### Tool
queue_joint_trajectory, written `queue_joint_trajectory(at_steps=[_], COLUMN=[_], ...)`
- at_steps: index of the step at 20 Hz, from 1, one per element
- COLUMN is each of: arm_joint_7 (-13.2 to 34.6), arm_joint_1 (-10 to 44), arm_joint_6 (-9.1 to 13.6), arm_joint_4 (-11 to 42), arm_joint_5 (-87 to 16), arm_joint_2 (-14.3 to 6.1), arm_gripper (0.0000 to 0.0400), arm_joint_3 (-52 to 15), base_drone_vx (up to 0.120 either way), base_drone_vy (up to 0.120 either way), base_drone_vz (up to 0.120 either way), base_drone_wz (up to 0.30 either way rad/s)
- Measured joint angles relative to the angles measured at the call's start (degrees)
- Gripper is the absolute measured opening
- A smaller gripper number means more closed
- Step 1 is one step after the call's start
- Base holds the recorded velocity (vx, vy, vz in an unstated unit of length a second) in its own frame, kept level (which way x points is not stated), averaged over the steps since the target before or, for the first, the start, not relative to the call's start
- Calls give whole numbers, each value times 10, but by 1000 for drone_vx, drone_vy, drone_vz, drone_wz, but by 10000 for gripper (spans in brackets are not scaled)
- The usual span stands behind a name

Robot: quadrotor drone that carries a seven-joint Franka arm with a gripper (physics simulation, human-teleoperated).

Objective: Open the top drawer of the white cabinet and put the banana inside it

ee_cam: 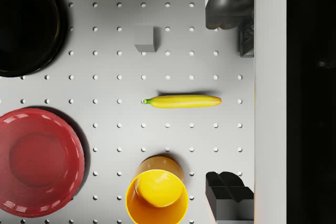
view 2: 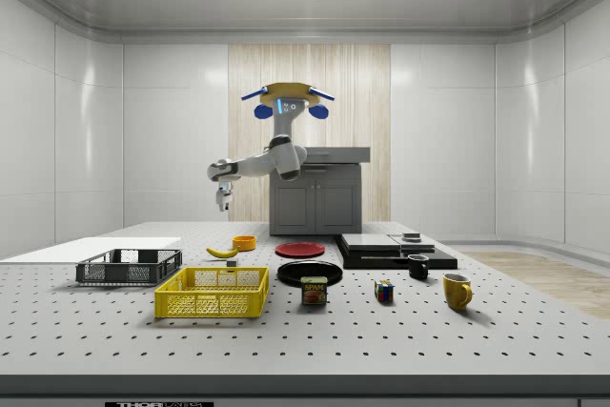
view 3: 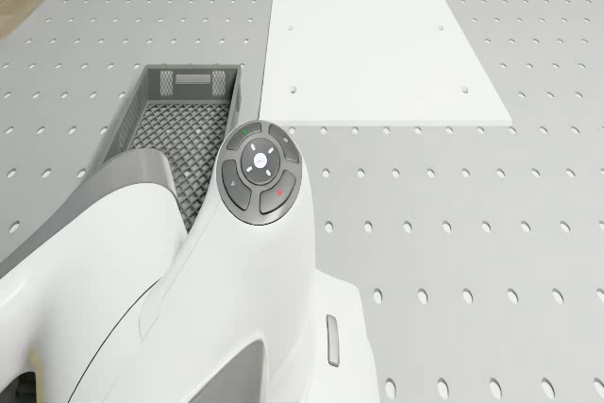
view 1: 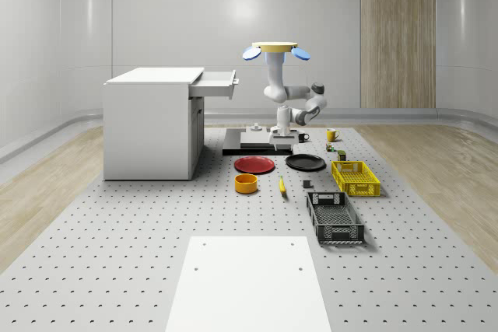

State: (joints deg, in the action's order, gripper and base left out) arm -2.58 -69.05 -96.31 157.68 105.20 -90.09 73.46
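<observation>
The gripper [ee_cam: 227, 100] is hanging nearest the wrist camera, its jaws standing wide and holding nothing, and in the side view it is hovering well above the banana [ee_cam: 182, 101]. The banana is lying flat on the perforated table [view 1: 117, 254], between the orange bowl [ee_cam: 156, 195] and a small grey cube [ee_cam: 144, 39], apart from both. The jaws are lining up across its narrow width, which looks favourable, but their midline seems to be sitting off toward one tip. A straight descent would likely be pinching the end, not the middle, so the fruit could be pivoting or slipping out during the lift. The bowl is standing near the path of one finger, and a drifting hover could be knocking it. The red plate [ee_cam: 37, 161] and black plate [ee_cam: 26, 22] are lying farther off. The drone [view 1: 275, 48] is hovering above the table near the black slab [view 1: 257, 144], beside the white cabinet [view 1: 152, 122], whose top drawer [view 1: 212, 83] is already standing open; its raised front could be catching a low carry. The table is stretching wide, bearing a dark crate [view 3: 184, 129], a yellow crate [view 1: 355, 177] and a white panel [view 3: 377, 35]. Pale walls and a wood-panelled strip [view 2: 310, 73] are enclosing the room.
</observation>
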Motion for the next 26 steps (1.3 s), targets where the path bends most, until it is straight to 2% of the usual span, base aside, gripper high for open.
queue_joint_trajectory(at_steps=[8, 26], arm_joint_7=[-1, 0], arm_joint_1=[-4, -8], arm_joint_6=[-8, -13], arm_joint_4=[-6, -13], arm_joint_5=[17, 37], arm_joint_2=[1, 6], arm_gripper=[400, 400], arm_joint_3=[-19, -39], base_drone_vx=[0, 0], base_drone_vy=[0, 0], base_drone_vz=[0, -120], base_drone_wz=[0, 0])
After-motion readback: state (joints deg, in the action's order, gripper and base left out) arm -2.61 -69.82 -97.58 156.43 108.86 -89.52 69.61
